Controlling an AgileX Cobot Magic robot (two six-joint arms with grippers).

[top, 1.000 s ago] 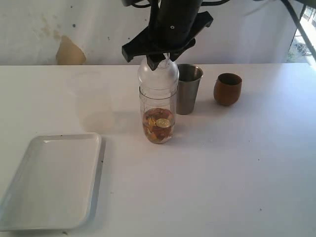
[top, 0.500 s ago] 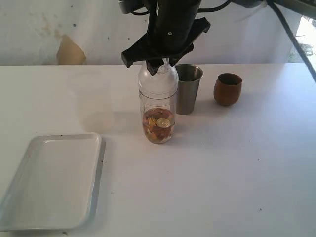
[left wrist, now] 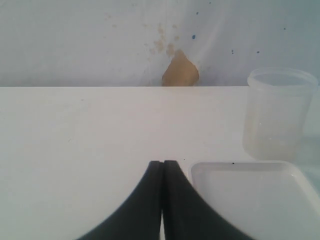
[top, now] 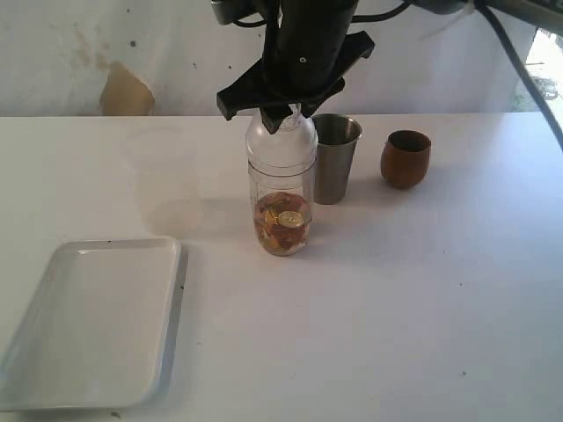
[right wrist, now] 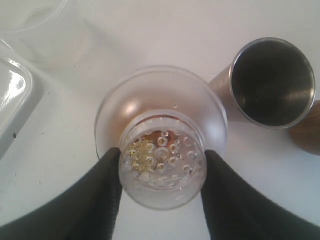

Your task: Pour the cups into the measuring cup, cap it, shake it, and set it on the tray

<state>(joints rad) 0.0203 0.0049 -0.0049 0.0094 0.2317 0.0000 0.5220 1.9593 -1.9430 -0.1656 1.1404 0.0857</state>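
Observation:
The measuring cup (top: 282, 211) stands upright mid-table, with orange and yellow bits in its bottom. A clear dome lid (top: 281, 141) sits on its mouth. My right gripper (top: 283, 110) comes down from above and is shut on the lid's perforated neck (right wrist: 162, 160), one black finger on each side. The steel tumbler (top: 336, 158) stands just right of the measuring cup and looks empty from above (right wrist: 272, 82). The brown wooden cup (top: 405, 158) stands further right. The white tray (top: 88, 325) lies at the front left. My left gripper (left wrist: 163, 165) is shut on nothing, beside the tray's corner (left wrist: 200, 172).
A translucent plastic container (left wrist: 279, 115) stands beyond the tray in the left wrist view, and shows near the tray's edge (right wrist: 12, 100) in the right wrist view too (right wrist: 45, 30). A brown patch (top: 125, 92) marks the back wall.
The right gripper, still on the lid, settled slightly lower over the first half second. Nothing has moved since.

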